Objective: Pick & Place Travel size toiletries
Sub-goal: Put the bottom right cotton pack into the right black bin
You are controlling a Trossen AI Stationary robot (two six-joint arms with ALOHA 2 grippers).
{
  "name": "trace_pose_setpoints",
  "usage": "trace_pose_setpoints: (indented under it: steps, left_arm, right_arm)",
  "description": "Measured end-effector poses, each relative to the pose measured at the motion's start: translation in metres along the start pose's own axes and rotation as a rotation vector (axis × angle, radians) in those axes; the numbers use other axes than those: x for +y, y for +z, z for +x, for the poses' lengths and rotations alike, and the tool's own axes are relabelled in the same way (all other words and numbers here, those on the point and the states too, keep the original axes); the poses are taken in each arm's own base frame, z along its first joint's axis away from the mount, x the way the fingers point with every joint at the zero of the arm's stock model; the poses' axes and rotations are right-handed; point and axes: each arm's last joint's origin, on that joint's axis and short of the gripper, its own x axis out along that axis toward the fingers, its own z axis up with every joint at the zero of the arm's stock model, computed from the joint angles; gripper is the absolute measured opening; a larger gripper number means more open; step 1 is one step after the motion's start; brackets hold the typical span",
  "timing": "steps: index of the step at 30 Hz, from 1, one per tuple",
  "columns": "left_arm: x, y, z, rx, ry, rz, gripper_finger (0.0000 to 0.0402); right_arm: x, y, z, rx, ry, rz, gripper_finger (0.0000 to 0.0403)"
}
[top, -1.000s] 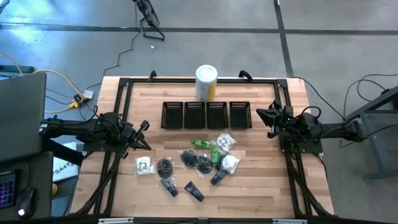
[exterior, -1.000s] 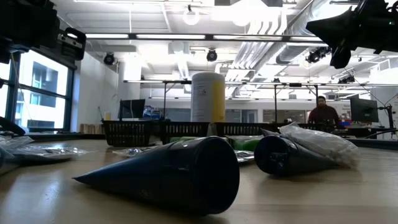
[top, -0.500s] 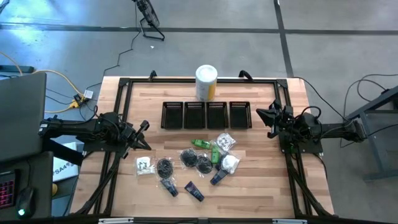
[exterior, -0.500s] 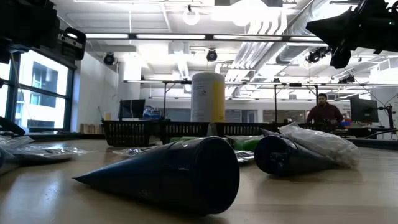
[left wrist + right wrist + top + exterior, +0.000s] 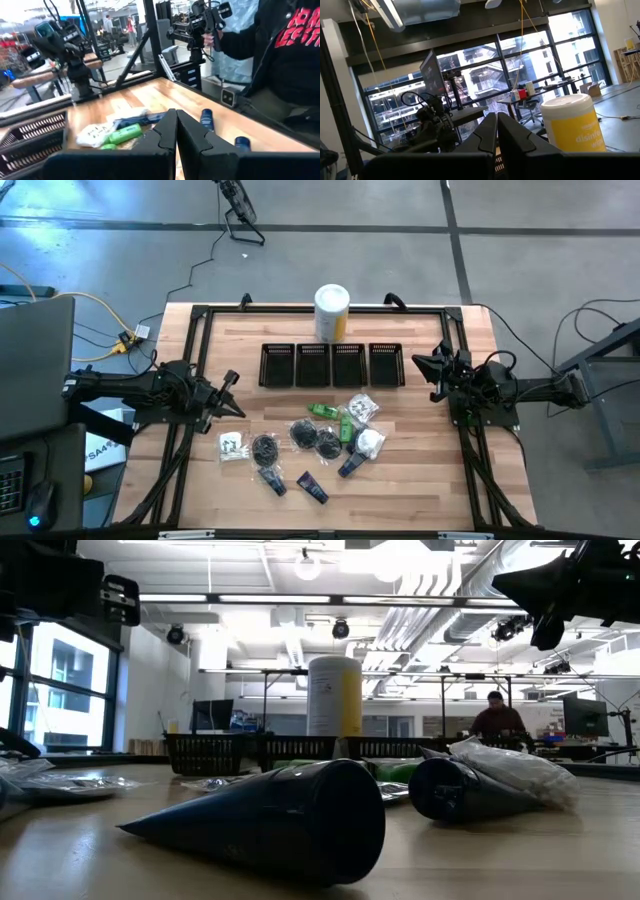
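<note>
The travel size toiletries lie loose on the near middle of the wooden table [image 5: 440, 480]: dark blue tubes [image 5: 312, 488], green packets [image 5: 322, 411], black round bundles [image 5: 302, 434] and clear sachets [image 5: 232, 445]. In the low view one blue tube [image 5: 280, 820] lies closest, on its side. My left gripper [image 5: 236, 395] hangs shut at the table's left edge, pointing level across the table, clear of everything; its wrist view shows the shut fingers [image 5: 176, 112]. My right gripper [image 5: 418, 363] hangs shut at the right edge, tipped slightly upward [image 5: 497, 116]. Neither holds anything.
Four black mesh bins [image 5: 332, 365] stand in a row at the table's far middle, with a white-and-yellow canister [image 5: 332, 312] behind them. A black frame [image 5: 200, 340] runs around the table. A person in a dark shirt [image 5: 285, 55] stands close by the table.
My left gripper has rolled a little about its own pointing line while staying in place, still shut. The toiletries have not moved. A person far back in the room has walked a little to the left in the low view.
</note>
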Motion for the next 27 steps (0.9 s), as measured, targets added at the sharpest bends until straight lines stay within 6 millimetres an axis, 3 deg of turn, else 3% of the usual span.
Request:
trace_pose_setpoints:
  steps: [8,17,27]
  left_arm:
    - [0.005,-0.005,0.0,0.108,0.166,0.318,0.0001]
    - [0.005,-0.022,-0.003,0.332,0.259,0.319,0.0001]
    - [0.005,-0.022,-0.004,0.341,0.256,0.318,0.0001]
  right_arm:
    - [-0.002,-0.001,0.0,0.0,-0.057,-0.063,0.0009]
    - [-0.005,-0.015,-0.001,0.146,-0.077,-0.185,0.0009]
    - [-0.01,-0.023,-0.003,0.221,-0.166,-0.226,0.0009]
